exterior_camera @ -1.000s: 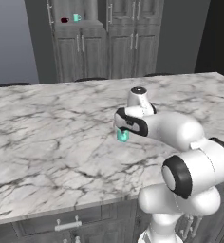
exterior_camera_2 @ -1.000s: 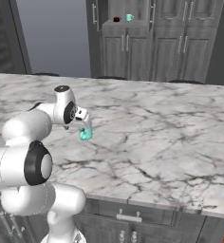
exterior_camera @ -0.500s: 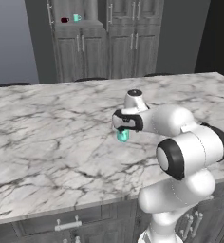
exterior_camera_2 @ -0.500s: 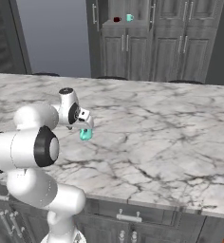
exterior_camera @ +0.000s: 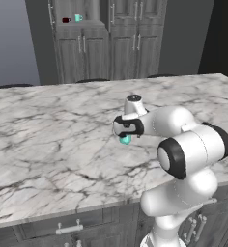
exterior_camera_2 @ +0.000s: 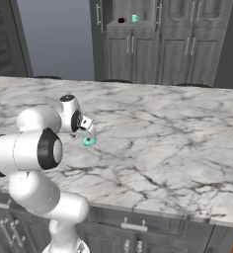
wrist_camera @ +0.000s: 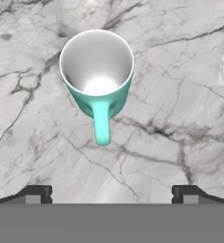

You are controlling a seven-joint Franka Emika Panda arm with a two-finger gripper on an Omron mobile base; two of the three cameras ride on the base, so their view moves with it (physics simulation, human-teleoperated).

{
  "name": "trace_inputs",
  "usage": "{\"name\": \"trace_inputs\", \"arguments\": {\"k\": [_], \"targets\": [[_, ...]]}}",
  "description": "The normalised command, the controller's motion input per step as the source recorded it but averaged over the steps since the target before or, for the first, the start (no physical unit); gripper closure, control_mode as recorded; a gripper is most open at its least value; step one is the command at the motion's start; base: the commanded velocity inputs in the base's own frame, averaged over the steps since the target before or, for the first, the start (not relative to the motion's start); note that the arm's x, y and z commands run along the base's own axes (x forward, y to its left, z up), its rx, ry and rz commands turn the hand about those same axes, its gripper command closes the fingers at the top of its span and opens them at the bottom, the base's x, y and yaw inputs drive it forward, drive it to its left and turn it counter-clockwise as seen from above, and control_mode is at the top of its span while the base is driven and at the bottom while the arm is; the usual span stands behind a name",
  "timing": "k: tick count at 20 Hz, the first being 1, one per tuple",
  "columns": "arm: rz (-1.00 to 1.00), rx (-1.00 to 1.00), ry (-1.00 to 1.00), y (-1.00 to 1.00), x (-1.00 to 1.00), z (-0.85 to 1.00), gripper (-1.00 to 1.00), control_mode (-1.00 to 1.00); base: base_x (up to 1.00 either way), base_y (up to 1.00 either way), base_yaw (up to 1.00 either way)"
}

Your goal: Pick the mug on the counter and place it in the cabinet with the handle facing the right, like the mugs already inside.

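1. Closest in: compared with a second ago the elbow has swung up and away from the base cameras, so the big white joint now sits farther forward, while the hand has barely shifted from its spot above the mug (wrist_camera: 97, 80). I'd read that as the arm re-posing itself for the descent, not travelling anywhere.

2. The gripper (wrist_camera: 112, 193) is wide open with nothing in it. In the hand view its two dark tips sit far apart at the bottom, well short of the cup.

3. The mug stands upright on the counter (exterior_camera: 48, 144), teal outside, white inside, with its loop handle pointing back toward the fingertips. In the base views it peeks out just under the hand (exterior_camera: 128, 126). No contact yet, so the pick hasn't started.

4. Pose: forearm reaching out level over the marble, wrist bent so the hand looks down on the mug from above.

5. Far back: the cabinet (exterior_camera_2: 138, 49), well apart from the counter, with the mugs (exterior_camera_2: 128, 19) already on its shelf, one dark red and one teal.
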Motion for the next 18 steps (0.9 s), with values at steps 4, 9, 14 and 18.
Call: {"name": "trace_inputs", "arguments": {"k": [4, 9, 14, 18], "targets": [[-0.05, 0.0, 0.0, 0.0, 0.24, -0.15, -1.0, -1.0, 0.0, 0.0, 0.0], [-0.03, 0.0, 0.0, 0.0, 0.22, -0.15, -1.0, -1.0, 0.0, 0.0, 0.0], [-0.03, 0.0, 0.0, 0.0, 0.14, -0.17, -1.0, -1.0, 0.0, 0.0, 0.0], [-0.02, 0.0, 0.0, -0.01, 0.2, -0.17, -1.0, -1.0, 0.0, 0.0, 0.0]]}}
